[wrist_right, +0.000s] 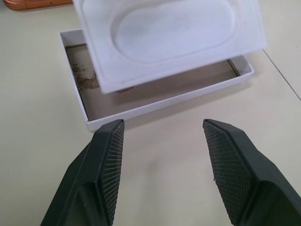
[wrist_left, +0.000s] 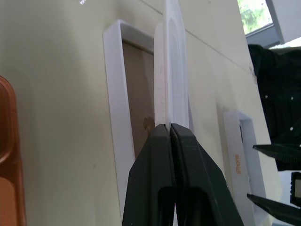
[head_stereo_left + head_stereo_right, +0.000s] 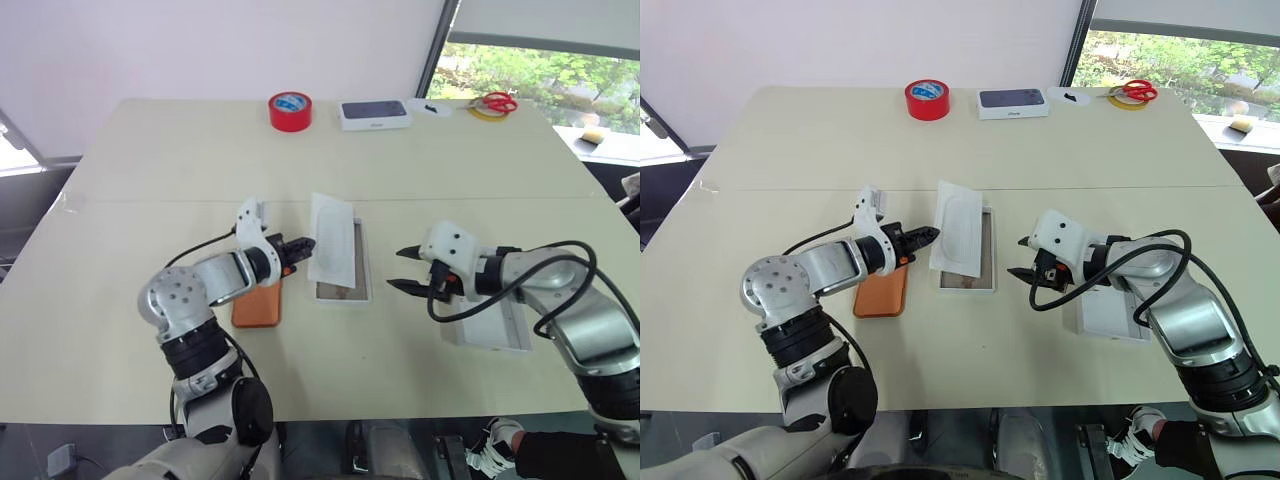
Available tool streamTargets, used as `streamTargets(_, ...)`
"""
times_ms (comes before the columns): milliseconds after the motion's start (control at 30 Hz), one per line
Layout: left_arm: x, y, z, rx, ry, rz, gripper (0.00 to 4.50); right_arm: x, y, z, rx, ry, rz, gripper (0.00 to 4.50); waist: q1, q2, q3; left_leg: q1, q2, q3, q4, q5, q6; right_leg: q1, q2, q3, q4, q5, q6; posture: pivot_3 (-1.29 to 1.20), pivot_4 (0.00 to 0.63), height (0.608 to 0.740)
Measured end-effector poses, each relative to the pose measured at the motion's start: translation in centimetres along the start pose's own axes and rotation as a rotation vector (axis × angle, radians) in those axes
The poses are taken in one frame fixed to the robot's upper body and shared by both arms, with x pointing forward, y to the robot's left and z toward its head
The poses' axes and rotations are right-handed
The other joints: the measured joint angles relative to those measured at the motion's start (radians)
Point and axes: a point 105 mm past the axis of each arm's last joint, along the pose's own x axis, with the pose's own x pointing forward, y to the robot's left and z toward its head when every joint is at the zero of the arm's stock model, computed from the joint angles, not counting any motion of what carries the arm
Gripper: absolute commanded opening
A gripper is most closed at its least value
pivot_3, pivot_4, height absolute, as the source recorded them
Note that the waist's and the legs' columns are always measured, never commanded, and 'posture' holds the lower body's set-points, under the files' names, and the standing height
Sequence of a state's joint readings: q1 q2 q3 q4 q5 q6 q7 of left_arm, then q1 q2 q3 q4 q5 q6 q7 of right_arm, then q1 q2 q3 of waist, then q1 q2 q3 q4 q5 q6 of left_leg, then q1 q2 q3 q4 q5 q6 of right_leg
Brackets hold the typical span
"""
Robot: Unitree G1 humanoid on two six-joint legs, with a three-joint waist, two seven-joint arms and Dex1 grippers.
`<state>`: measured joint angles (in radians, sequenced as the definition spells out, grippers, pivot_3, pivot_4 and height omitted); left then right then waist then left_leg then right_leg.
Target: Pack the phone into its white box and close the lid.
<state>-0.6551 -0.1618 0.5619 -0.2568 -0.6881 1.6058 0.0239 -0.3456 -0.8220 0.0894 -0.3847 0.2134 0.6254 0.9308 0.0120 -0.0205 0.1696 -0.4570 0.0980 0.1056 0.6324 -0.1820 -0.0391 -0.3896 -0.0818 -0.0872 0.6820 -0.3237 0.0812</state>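
silver-grey metal arms with rounded joints end in white wrist housings and black two-fingered grippers, left gripper (image 3: 303, 244), right gripper (image 3: 402, 269); black cables loop alongside; finger pads (image 1: 111, 162) are cross-hatched.

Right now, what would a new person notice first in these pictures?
The left gripper holds a white insert card raised over the open white box at the table's middle. The orange phone lies beside it under the left arm, and the right gripper waits open nearby.
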Motion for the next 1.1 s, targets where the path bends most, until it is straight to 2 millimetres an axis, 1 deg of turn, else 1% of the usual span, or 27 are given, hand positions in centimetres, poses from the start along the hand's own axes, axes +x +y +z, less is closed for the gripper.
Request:
streamTargets(67, 0.1, 0.0, -0.2, 0.002, 0.007, 0.002, 0.00, 0.0, 0.0, 0.0, 0.000, -0.001, -0.005, 2.76, 0.000, 0.000, 0.000, 0.000, 0.000, 0.000, 0.000, 0.000, 0.000, 0.000, 0.000, 0.000, 0.000, 0.000, 0.000, 0.00, 0.150, 0.730)
streamTargets(167, 0.3, 0.1, -0.9, 0.008, 0.033, 0.005, 0.88, 0.1, -0.1, 0.1, 0.002, -0.008, -0.012, 2.80, 0.000, 0.000, 0.000, 0.000, 0.000, 0.000, 0.000, 0.000, 0.000, 0.000, 0.000, 0.000, 0.000, 0.000, 0.000, 0.00, 0.150, 0.730)
streamTargets(200, 0.3, 0.1, -0.9, 0.008, 0.033, 0.005, 1.28, 0.1, -0.1, 0.1, 0.002, -0.009, -0.012, 2.80, 0.000, 0.000, 0.000, 0.000, 0.000, 0.000, 0.000, 0.000, 0.000, 0.000, 0.000, 0.000, 0.000, 0.000, 0.000, 0.00, 0.150, 0.730)
streamTargets(333, 0.3, 0.0, -0.9, 0.008, 0.032, 0.003, 3.41, 0.1, -0.2, 0.2, 0.001, -0.011, -0.020, 2.80, 0.000, 0.000, 0.000, 0.000, 0.000, 0.000, 0.000, 0.000, 0.000, 0.000, 0.000, 0.000, 0.000, 0.000, 0.000, 0.00, 0.150, 0.730)
streamTargets(367, 0.3, 0.0, -0.9, 0.008, 0.032, -0.001, 3.82, 0.1, -0.3, 0.2, 0.001, -0.012, -0.023, 2.80, 0.000, 0.000, 0.000, 0.000, 0.000, 0.000, 0.000, 0.000, 0.000, 0.000, 0.000, 0.000, 0.000, 0.000, 0.000, 0.00, 0.150, 0.730)
streamTargets(467, 0.2, -0.1, -0.8, 0.006, 0.028, -0.013, 3.82, 0.2, -0.7, 0.2, 0.002, -0.015, -0.036, 2.80, 0.000, 0.000, 0.000, 0.000, 0.000, 0.000, 0.000, 0.000, 0.000, 0.000, 0.000, 0.000, 0.000, 0.000, 0.000, 0.00, 0.150, 0.730)
streamTargets(533, -0.1, 0.1, -0.3, 0.005, 0.012, -0.015, 3.93, 0.4, -0.8, 0.6, 0.002, -0.031, -0.042, 2.27, -0.001, 0.000, 0.000, 0.000, 0.000, 0.000, 0.000, 0.000, 0.000, 0.000, 0.000, 0.000, 0.000, 0.000, 0.000, 0.00, 0.150, 0.730)
streamTargets(567, -0.3, 0.1, 0.1, 0.014, 0.002, -0.018, 3.93, 0.6, -1.0, 0.8, 0.003, -0.041, -0.047, 1.99, -0.002, 0.000, 0.000, 0.000, 0.000, 0.000, 0.000, 0.000, 0.000, 0.000, 0.000, 0.000, 0.000, 0.000, 0.000, 0.00, 0.150, 0.730)
streamTargets(633, -1.1, 0.6, 1.4, 0.069, -0.035, 0.004, 3.93, 1.0, -1.3, 1.4, 0.003, -0.061, -0.061, 1.04, -0.006, 0.000, 0.000, 0.000, 0.000, 0.000, -0.001, 0.000, -0.001, -0.001, 0.001, 0.000, 0.000, 0.000, 0.000, 0.00, 0.150, 0.730)
streamTargets(667, -1.6, 1.0, 2.3, 0.113, -0.063, 0.026, 3.93, 1.3, -1.6, 1.6, 0.006, -0.061, -0.070, 0.48, -0.007, 0.000, 0.000, 0.000, 0.000, 0.000, -0.001, 0.000, -0.001, -0.001, 0.001, 0.000, 0.000, 0.000, 0.000, 0.00, 0.150, 0.730)
streamTargets(700, -2.1, 1.5, 3.1, 0.171, -0.085, 0.057, 3.93, 1.6, -1.8, 1.7, 0.011, -0.065, -0.083, 0.04, -0.007, 0.000, 0.000, 0.000, 0.000, 0.000, -0.001, 0.001, -0.001, -0.001, 0.001, 0.000, 0.000, 0.000, 0.000, 0.00, 0.150, 0.730)
streamTargets(767, -3.3, 2.4, 4.2, 0.314, -0.120, 0.119, 3.93, 2.6, -2.2, 2.2, 0.028, -0.072, -0.108, 0.04, -0.010, 0.001, 0.000, 0.000, 0.001, 0.001, -0.001, 0.002, -0.004, -0.001, 0.000, 0.000, 0.000, 0.000, 0.000, 0.00, 0.150, 0.730)
streamTargets(833, -3.8, 2.9, 4.5, 0.426, -0.134, 0.127, 3.93, 4.0, -2.4, 2.7, 0.059, -0.076, -0.129, 0.04, -0.009, 0.001, -0.001, 0.000, 0.001, 0.001, -0.001, 0.002, -0.004, -0.002, 0.000, 0.000, 0.000, 0.000, 0.000, 0.00, 0.150, 0.730)
streamTargets(900, -4.2, 3.2, 4.3, 0.533, -0.122, 0.115, 3.93, 5.3, -2.5, 3.5, 0.083, -0.081, -0.148, 0.04, -0.006, 0.001, -0.001, -0.001, 0.001, 0.001, -0.001, 0.002, -0.004, -0.002, 0.000, 0.000, 0.000, 0.000, 0.000, 0.00, 0.150, 0.730)
streamTargets(967, -4.9, 3.8, 4.0, 0.694, -0.098, 0.116, 3.93, 6.7, -2.5, 4.3, 0.101, -0.083, -0.168, 0.04, -0.006, 0.001, -0.001, -0.002, 0.001, 0.002, -0.001, 0.002, -0.004, -0.004, 0.000, 0.000, 0.000, 0.000, -0.001, 0.00, 0.150, 0.730)
streamTargets(1033, -5.5, 4.3, 3.6, 0.815, -0.072, 0.109, 3.93, 7.9, -2.5, 4.9, 0.117, -0.081, -0.188, 0.04, -0.005, 0.001, -0.001, -0.002, 0.001, 0.002, -0.001, 0.001, -0.002, -0.004, 0.000, 0.000, 0.000, 0.000, -0.001, 0.00, 0.150, 0.730)
streamTargets(1100, -5.9, 4.6, 2.9, 0.898, -0.041, 0.075, 3.93, 9.4, -2.3, 5.2, 0.132, -0.067, -0.202, 0.04, -0.006, 0.002, -0.001, -0.002, 0.001, 0.003, -0.002, 0.000, -0.001, -0.005, 0.000, 0.000, 0.000, 0.000, -0.001, 0.00, 0.150, 0.730)
